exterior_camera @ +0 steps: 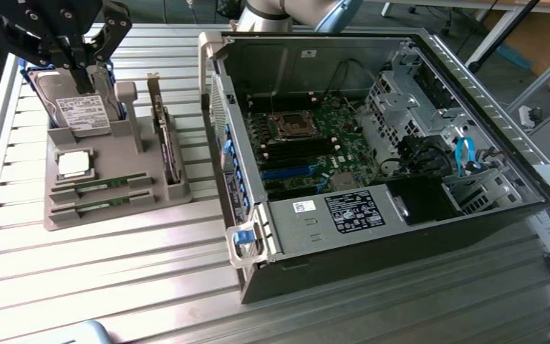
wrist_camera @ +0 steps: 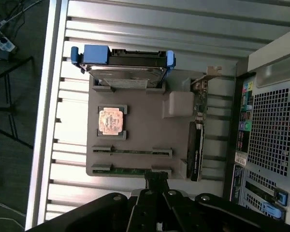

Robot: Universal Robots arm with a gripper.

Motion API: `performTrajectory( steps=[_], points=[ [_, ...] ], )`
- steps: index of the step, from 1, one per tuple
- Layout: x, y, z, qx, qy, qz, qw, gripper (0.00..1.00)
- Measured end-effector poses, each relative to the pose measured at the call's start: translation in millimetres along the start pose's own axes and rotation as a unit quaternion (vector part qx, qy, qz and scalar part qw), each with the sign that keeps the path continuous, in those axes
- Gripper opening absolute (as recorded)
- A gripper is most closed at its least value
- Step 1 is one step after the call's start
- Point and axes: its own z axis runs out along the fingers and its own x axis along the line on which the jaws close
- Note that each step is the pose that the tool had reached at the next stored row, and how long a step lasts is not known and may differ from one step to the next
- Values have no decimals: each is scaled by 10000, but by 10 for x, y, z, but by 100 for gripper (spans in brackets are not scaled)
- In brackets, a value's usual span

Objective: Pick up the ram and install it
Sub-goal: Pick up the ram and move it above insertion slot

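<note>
We recorded the gripper [exterior_camera: 82,66] closed and holding nothing, high over the grey tray [exterior_camera: 112,215], where the ram [exterior_camera: 100,185], one of two green sticks, lay slotted beside the open computer case [exterior_camera: 351,236].

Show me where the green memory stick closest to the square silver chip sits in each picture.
Exterior view: the ram stick stands on its long edge in the gray holder toward the exterior view's left, just nearer the camera than the processor chip.
Wrist view: the ram stick lies in the gray holder, in the slot nearest the processor chip.
Shared landmark: the processor chip, the square silver chip right beside the stick.
</note>
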Motion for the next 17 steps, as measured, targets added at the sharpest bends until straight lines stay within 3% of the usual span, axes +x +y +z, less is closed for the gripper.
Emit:
performTrajectory(
  steps=[9,17],
  points=[
    [0,-1,1,-13,22,-516,9987,11],
    [0,-1,0,-24,44,-1010,9949,11]
  ],
)
